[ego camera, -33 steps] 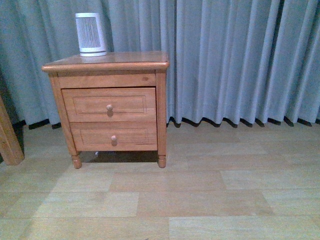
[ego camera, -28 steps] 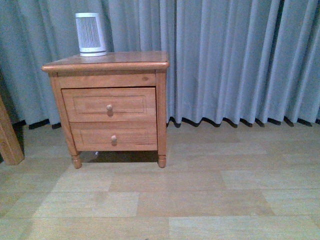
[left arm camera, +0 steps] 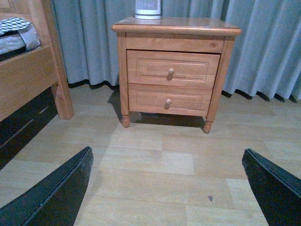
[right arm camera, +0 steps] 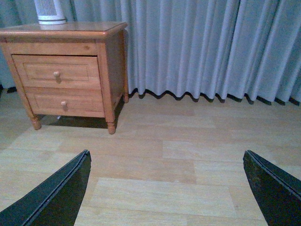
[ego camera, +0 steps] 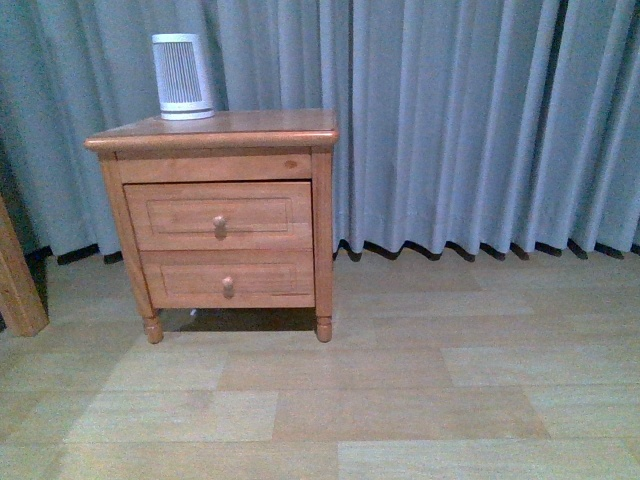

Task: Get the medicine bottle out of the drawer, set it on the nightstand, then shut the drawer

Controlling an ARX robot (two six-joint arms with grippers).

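In the nightstand (ego camera: 215, 141), the drawer (ego camera: 262, 214), long axis horizontal, knob (ego camera: 219, 222) forward.

Front view | honey-brown wooden two-drawer nightstand (ego camera: 270, 122) sits slightly lower in frame than half a second ago | white ribbed cylinder appliance (ego camera: 182, 76) on its top has dropped by the same small amount | blue-grey pleated curtain (ego camera: 480, 120) hem likewise lower | a little less pale plank floor (ego camera: 400, 400) shows below

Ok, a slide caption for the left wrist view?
Open left gripper faces the nightstand, its upper drawer looking shut, a white ribbed appliance on top.
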